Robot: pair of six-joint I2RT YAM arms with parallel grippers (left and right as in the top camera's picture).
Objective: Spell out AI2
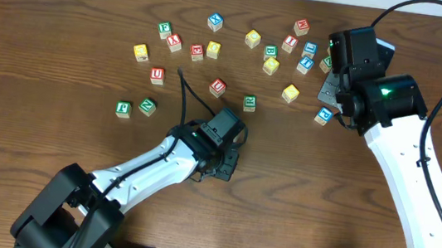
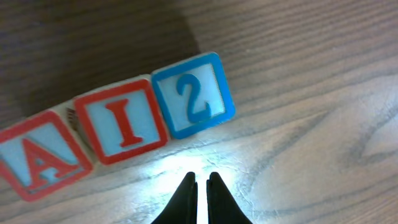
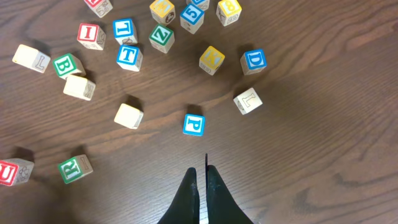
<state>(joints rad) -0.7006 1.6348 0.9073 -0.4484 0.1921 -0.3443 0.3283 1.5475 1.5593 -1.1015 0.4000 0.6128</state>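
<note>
Three views are telling us where things stand. From overhead, we are seeing our left arm reaching mid-tabletop and our right arm hanging by the loose blocks farther back; the spelled row itself is hiding under the left arm.

At the left wrist, the A block, I block and 2 block are lying side by side and touching, their line rising slightly to the right. The left end effector is pinched narrow and carrying nothing, sitting just short of the 2 block, with bare wood all around it. We are judging the word complete, so backing straight away is looking safest.

At the right wrist, the right end effector is also pinched narrow and empty, pointing at the P block just ahead
</note>
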